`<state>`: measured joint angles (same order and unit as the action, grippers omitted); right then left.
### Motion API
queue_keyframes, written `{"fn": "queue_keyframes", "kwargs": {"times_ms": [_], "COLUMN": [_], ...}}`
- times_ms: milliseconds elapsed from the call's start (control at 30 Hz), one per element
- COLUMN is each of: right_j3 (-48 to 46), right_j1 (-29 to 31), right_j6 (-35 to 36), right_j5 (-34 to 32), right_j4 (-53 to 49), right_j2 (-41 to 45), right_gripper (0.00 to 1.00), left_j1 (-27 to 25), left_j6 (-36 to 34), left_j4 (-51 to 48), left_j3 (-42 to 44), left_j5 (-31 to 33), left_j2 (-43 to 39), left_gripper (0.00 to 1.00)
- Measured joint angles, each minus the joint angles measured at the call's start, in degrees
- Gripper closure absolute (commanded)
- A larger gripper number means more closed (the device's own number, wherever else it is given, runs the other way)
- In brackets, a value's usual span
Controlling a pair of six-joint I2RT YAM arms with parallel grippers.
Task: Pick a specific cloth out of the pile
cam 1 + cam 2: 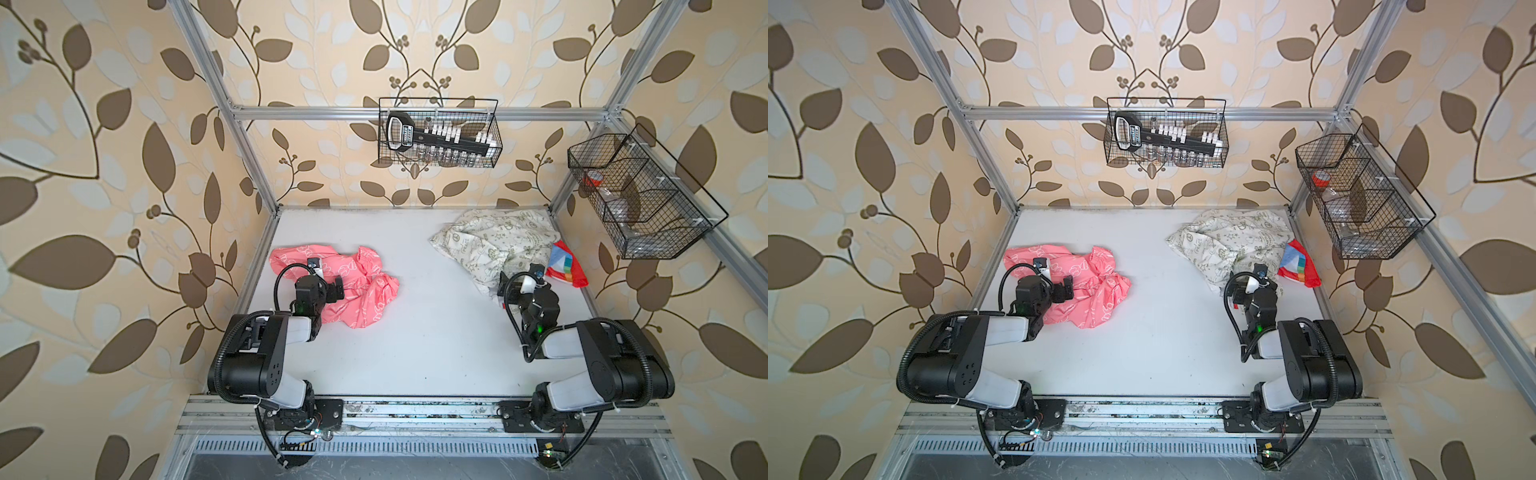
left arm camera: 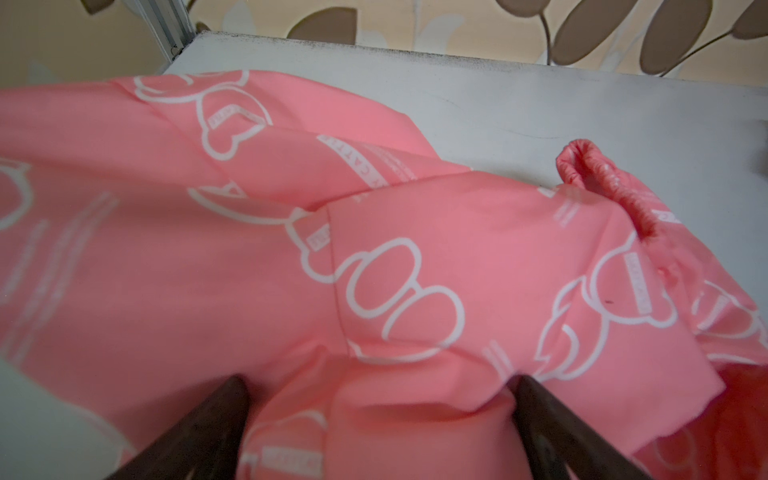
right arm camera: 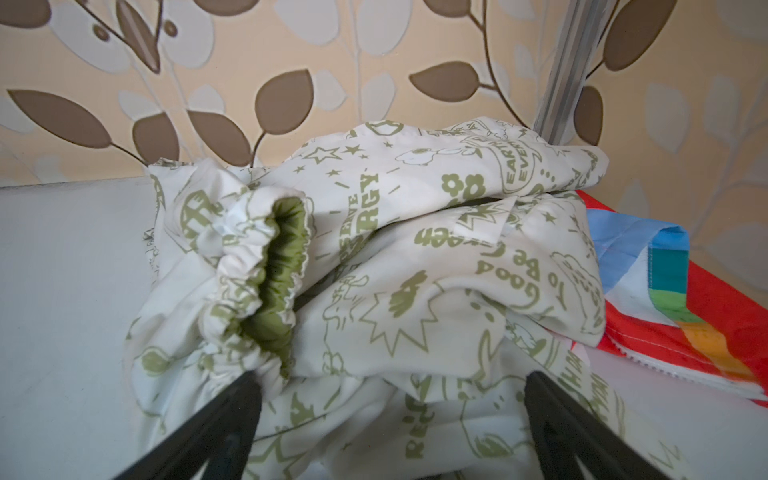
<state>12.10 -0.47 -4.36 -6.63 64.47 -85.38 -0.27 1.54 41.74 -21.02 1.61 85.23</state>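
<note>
Coral-pink soft cloth (image 1: 365,303) with white outline bear prints lies crumpled on the left side of the white table (image 1: 415,340), and both top views show it well apart from the pile (image 1: 490,241) in the far right corner. My left pincer (image 2: 379,380) hangs low over the near part of that cloth (image 2: 249,270). Its dark fingers (image 2: 216,419) are spread wide and unclamped, with a fold of pink fabric bulging between them. From above, the left pincer (image 1: 337,287) sits over the cloth's middle, and a gathered pink cuff (image 2: 602,183) rests on the bare table beyond. My right pincer (image 3: 392,377) is released too. Its jaws gape at the near edge of the pile (image 3: 415,270), which is mostly a large cream cloth with grey-green doodle print (image 1: 1221,241). A ruched cuff with olive lining (image 3: 274,282) sits just beyond one of its fingers. The small red multicolour piece (image 3: 685,311) lies against the cream cloth's right side, partly tucked under it.
</note>
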Motion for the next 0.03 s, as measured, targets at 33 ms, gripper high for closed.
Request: {"fn": "queue_keyframes", "kwargs": {"times_ms": [33], "right_j3": [0.0], "right_j1": [0.0], "right_j6": [0.02], "right_j5": [0.17], "right_j4": [0.0], "right_j2": [0.0], "right_gripper": [0.0], "left_j1": [0.0], "left_j6": [0.0], "left_j4": [0.0], "left_j3": [0.0], "left_j5": [0.0], "left_j2": [0.0], "left_gripper": [0.01]}}
